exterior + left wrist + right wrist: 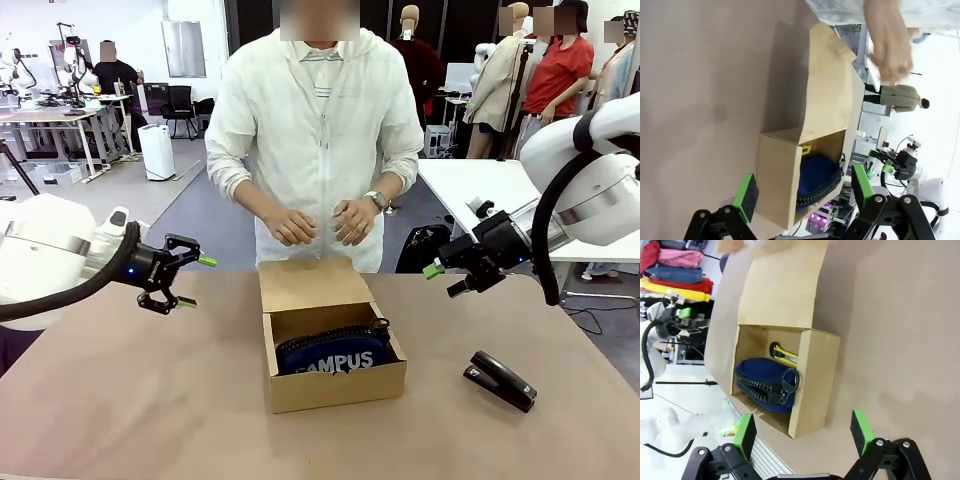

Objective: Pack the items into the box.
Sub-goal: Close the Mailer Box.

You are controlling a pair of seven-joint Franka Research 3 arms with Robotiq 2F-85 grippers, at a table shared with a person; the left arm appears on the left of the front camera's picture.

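Note:
The brown cardboard box (336, 384) stands mid-table with its flap lid (305, 283) folded back toward the person. Inside lies the navy "CAMPUS" pouch (335, 356), zip side up in the right wrist view (762, 382). The yellow-and-black utility knife (782, 355) rests beside it against the box's back wall, and a yellow bit of the knife (806, 148) peeks out in the left wrist view. My left gripper (195, 281) hovers open to the left of the box. To the right of it, my right gripper (443, 279) is open too. Nothing sits between either pair of fingers.
A black stapler (500, 380) lies on the table right of the box. The person stands at the far edge with both hands (322, 224) held just above and behind the flap. Bare brown tabletop (130, 400) spreads left and in front.

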